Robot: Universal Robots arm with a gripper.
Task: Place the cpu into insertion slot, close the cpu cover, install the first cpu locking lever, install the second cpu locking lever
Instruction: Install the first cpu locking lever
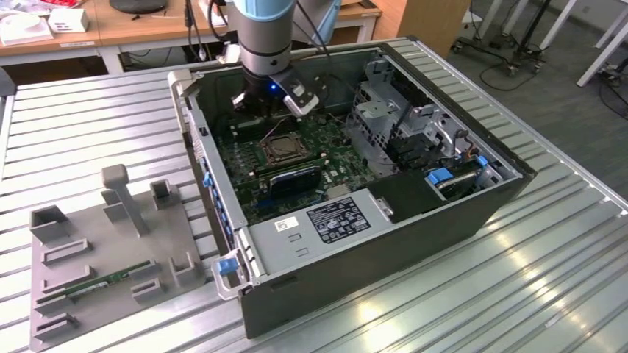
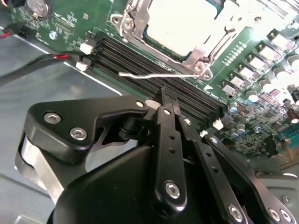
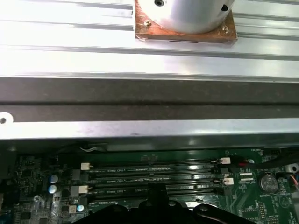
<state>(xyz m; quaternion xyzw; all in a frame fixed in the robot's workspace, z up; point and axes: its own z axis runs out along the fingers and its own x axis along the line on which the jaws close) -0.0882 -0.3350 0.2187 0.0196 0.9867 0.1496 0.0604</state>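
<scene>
The tool (image 2: pixel 167 97), its black fingers pressed together on nothing, points down inside the open black computer case (image 1: pixel 393 243) lying on the ribbed metal tabletop (image 1: pixel 88 140). The pale blue and grey arm (image 1: pixel 263 29) drops nearly upright, its wrist just over the green circuit board (image 1: pixel 334 136). In the second wrist view the tips hang above long black memory slots (image 2: pixel 135 56), near a thin silvery wire lever (image 2: pixel 154 74). The silvery-tan square cpu (image 2: pixel 182 21) sits in the dark square insertion slot (image 1: pixel 279 149), with the thin silvery metal cpu cover (image 2: pixel 198 53) lying flat around it.
</scene>
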